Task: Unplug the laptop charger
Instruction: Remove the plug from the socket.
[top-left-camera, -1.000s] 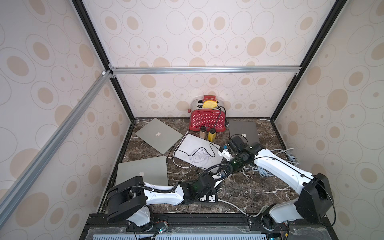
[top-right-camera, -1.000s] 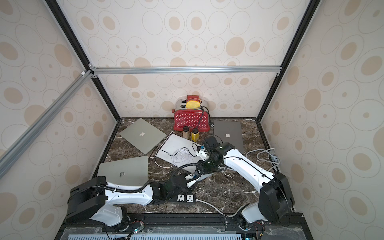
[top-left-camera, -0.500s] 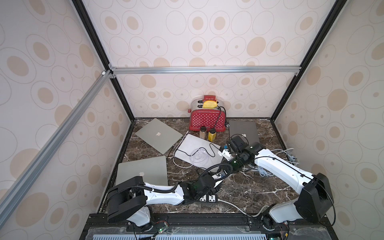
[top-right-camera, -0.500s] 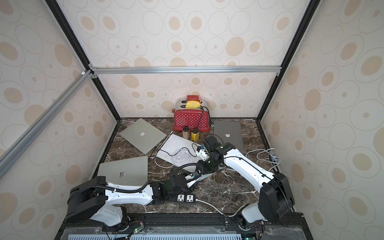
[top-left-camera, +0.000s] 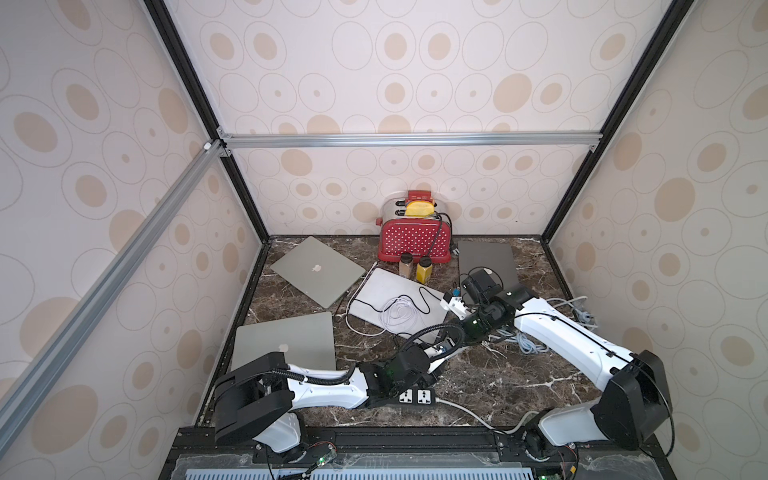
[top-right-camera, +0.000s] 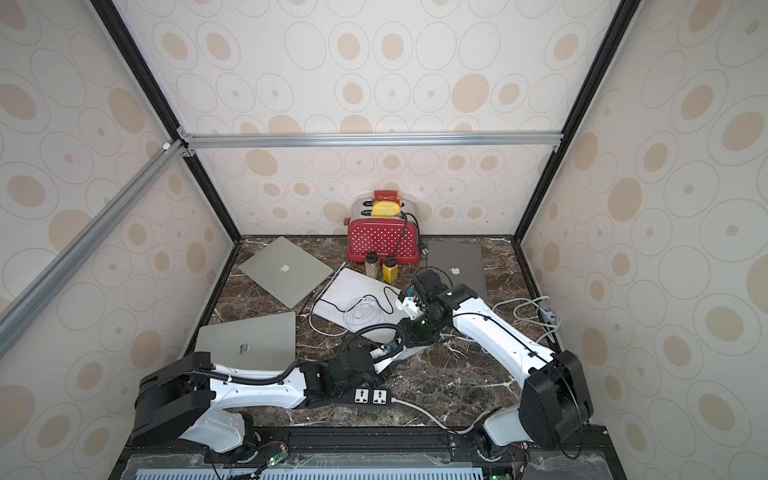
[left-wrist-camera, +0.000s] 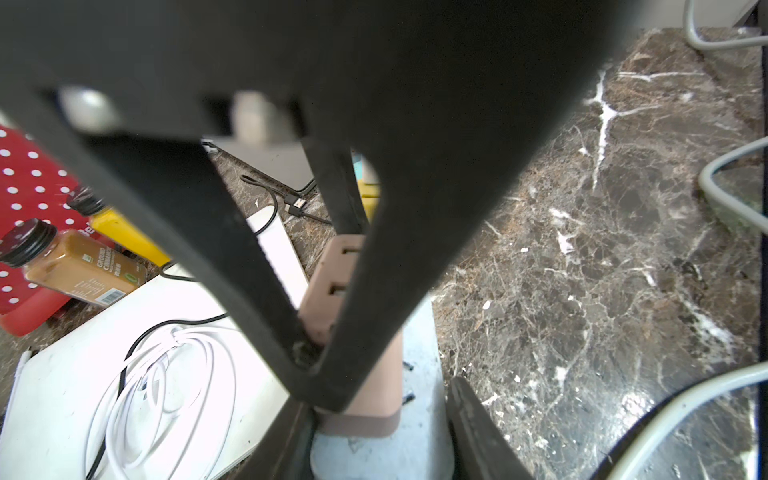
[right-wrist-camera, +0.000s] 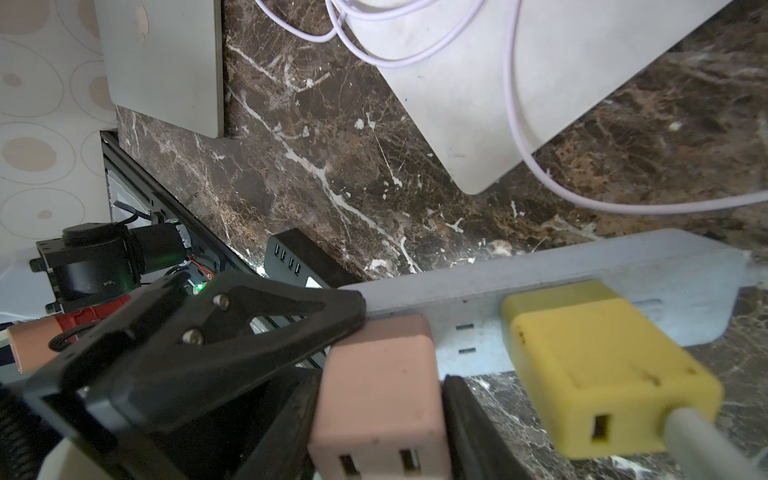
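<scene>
The laptop charger (right-wrist-camera: 378, 382) is a pink block with two slots, standing against the face of a pale blue power strip (right-wrist-camera: 540, 270). My right gripper (right-wrist-camera: 380, 436) is shut on it, one black finger (right-wrist-camera: 469, 424) pressed to each side. In the left wrist view the same charger (left-wrist-camera: 357, 374) stands on the strip (left-wrist-camera: 419, 440), and my left gripper (left-wrist-camera: 382, 449) is shut on the strip's two edges. In both top views the two grippers (top-left-camera: 432, 357) (top-left-camera: 469, 328) (top-right-camera: 374, 357) (top-right-camera: 415, 332) meet mid-table and hide the charger.
A yellow plug block (right-wrist-camera: 598, 374) with a grey cable sits in the same strip beside the pink one. A black socket strip (top-left-camera: 417, 397) lies by the left arm. Several closed laptops (top-left-camera: 318, 272) (top-left-camera: 395, 299), a red toaster (top-left-camera: 415, 239), two spice jars (top-left-camera: 406, 266) and loose grey cables (top-left-camera: 573, 311) surround it.
</scene>
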